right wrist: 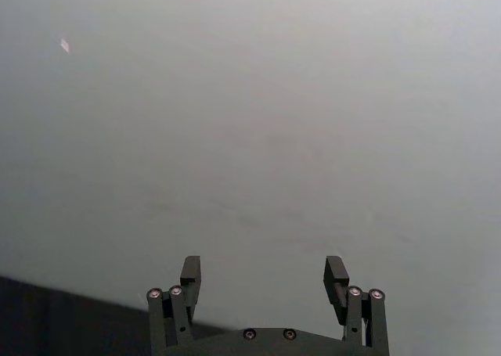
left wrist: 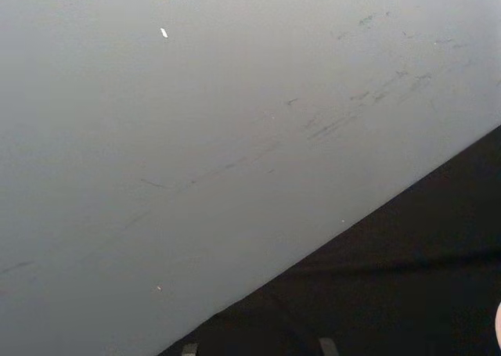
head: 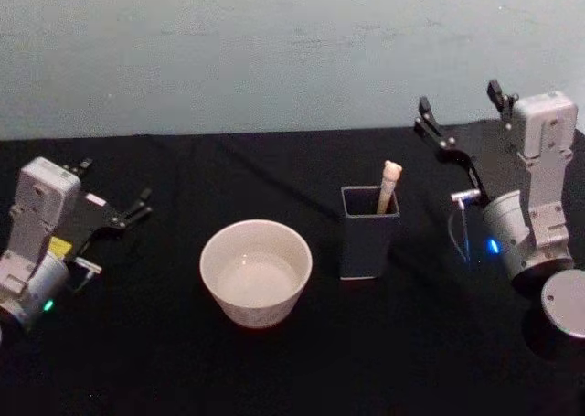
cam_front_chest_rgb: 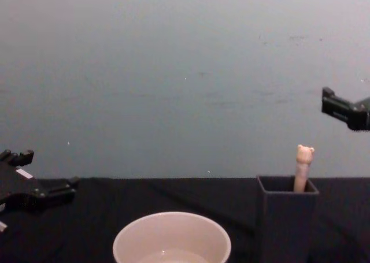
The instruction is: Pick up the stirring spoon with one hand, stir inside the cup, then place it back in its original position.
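- While both arms sit at the table's outer sides, the stirring spoon [head: 388, 186] stands in the dark grey holder [head: 368, 233], handle up; its beige handle and small bear head rise above the holder's rim, and its metal bowl is hidden inside.
- From the chest view, the spoon's handle [cam_front_chest_rgb: 302, 168] leans slightly within the holder [cam_front_chest_rgb: 287, 217], bear head uppermost.
- Cup [head: 256, 272]: cream-white, upright on the black tablecloth [head: 183, 361], just to the left of the holder and apart from it. Its interior appears pale; whether it holds any liquid cannot be told.
- Left gripper [head: 139, 208]: low over the table's left side, well apart from the cup, pointing toward the centre. Its dark fingers [head: 144, 197] show a wide gap between the tips and hold nothing.
- Right gripper [head: 462, 128]: raised at the far right, beyond and to the right of the holder, apart from the spoon. On the right wrist view its two fingers [right wrist: 189, 271] stand wide apart with plain wall between them; nothing is gripped.
- One dark fingertip [cam_front_chest_rgb: 338, 107] of the right gripper enters the chest view at the right edge, higher than the bear head.
- Grey-green wall [head: 274, 50] backs the table, bearing faint scuffs.
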Controlling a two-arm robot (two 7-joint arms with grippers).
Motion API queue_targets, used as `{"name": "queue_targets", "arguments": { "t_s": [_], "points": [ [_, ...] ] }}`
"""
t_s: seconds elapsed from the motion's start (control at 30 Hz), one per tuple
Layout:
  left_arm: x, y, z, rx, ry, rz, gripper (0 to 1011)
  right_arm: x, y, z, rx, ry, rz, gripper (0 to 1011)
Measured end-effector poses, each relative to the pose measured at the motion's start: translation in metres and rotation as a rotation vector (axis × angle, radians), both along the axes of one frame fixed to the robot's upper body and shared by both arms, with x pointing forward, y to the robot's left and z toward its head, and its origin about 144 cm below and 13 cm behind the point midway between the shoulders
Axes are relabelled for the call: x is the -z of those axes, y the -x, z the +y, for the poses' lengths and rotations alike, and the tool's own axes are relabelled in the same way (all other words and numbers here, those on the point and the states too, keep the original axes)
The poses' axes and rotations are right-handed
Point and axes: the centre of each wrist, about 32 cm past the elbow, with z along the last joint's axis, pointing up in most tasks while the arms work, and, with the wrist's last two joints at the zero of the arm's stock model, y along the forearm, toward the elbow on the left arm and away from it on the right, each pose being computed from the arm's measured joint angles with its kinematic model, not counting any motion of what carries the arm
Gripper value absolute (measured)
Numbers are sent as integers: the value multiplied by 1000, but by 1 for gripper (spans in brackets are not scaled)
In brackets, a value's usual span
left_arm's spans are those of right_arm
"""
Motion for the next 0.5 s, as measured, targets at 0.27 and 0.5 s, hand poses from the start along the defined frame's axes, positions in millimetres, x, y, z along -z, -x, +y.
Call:
{"name": "queue_targets", "arguments": {
  "t_s": [0.27,0.5],
  "points": [
    [0,0,0,0,0,0,1001,26,3,-5,65,9,148,1004],
    [0,0,0,0,0,0,1001,47,4,-7,96,-35,294,1004]
  ]
}}
